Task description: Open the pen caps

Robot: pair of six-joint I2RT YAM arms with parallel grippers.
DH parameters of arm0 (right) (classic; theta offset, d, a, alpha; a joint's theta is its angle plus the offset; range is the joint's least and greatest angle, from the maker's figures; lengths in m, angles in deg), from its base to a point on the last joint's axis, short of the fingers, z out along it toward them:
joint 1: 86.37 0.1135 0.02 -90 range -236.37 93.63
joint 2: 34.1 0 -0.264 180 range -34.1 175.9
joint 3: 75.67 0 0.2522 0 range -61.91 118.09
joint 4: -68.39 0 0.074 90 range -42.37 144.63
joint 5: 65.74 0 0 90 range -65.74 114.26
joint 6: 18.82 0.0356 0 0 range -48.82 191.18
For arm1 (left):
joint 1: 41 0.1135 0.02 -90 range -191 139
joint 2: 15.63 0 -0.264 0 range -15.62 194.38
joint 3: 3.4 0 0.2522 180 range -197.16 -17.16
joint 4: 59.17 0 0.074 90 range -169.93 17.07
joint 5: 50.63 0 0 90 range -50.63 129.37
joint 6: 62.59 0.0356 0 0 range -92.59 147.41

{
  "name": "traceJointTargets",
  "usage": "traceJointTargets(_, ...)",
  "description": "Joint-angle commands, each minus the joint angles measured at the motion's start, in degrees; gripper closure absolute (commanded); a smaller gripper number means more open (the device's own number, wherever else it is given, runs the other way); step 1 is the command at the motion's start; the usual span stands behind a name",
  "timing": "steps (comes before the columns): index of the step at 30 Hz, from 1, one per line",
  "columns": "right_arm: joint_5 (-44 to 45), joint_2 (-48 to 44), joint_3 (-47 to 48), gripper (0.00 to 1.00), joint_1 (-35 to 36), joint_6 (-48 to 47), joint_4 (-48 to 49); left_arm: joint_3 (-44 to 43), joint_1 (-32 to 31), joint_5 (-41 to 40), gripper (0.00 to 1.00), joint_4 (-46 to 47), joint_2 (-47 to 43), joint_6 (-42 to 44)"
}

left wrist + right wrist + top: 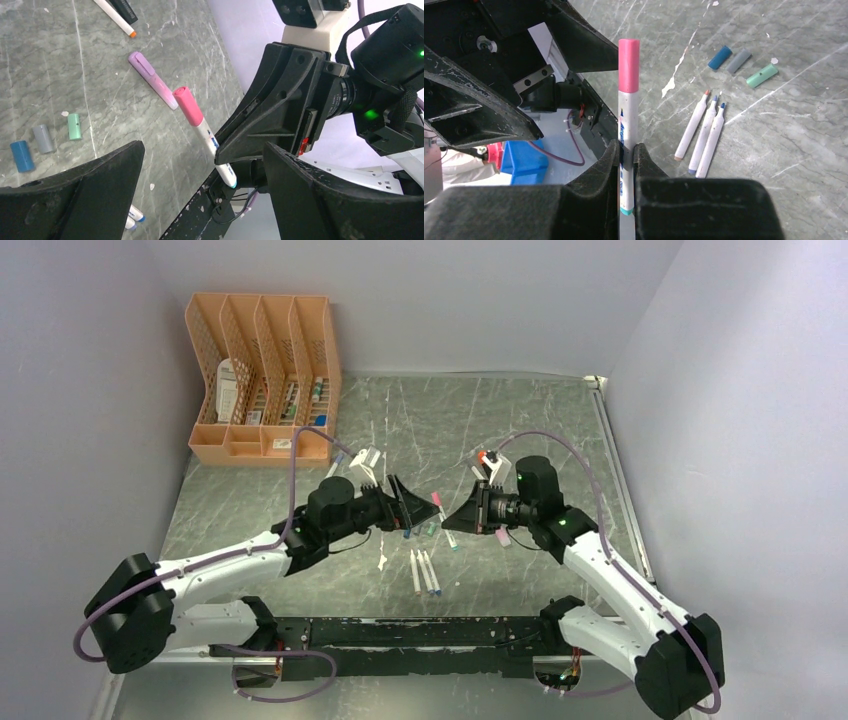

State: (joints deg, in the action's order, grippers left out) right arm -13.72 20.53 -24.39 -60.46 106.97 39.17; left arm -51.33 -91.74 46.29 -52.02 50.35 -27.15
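Lettering [622,132], blue yet unreadable, marks pen [629,107] with pink cap [629,65] in right hand [626,150].

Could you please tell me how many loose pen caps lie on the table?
3: a short blue plastic cap, a grey plastic cap and a teal plastic cap, side by side near three uncapped white pens. Others may be hidden from view.

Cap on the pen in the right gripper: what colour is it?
Pink. The cap shows best in the right wrist view.
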Motion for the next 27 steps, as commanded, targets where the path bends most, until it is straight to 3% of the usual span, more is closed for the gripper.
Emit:
traceJointTargets(1, -2.28, 1.23, 1.25, 1.00, 0.73, 0.72, 3.10, 0.35, -0.35, -0.03, 0.00, 6.39, 1.02, -0.14)
traceJointTargets(7, -1.26, 2.68, 2.82, 1.00, 2.74, 0.82, 3.19, 0.34, -0.39, -1.27, 0.06, 7.26, 2.60, -0.90)
traceJointTargets(12, 0.29, 2.81, 3.25, 1.00, 4.73, 1.42, 3.30, 0.92, -0.33, -1.73, 0.31, 8.57, 3.56, -1.96)
traceJointTargets(23, 2.24, 4.29, 3.77, 1.00, 6.76, 2.12, 4.37, 1.99, -0.31, -0.90, 0.69, 9.85, 4.25, -3.35)
traceJointTargets(27, 3.43, 4.65, 3.94, 1.00, 8.26, 2.18, 4.39, 2.33, -0.22, -1.30, 0.75, 9.62, 4.02, -3.71)
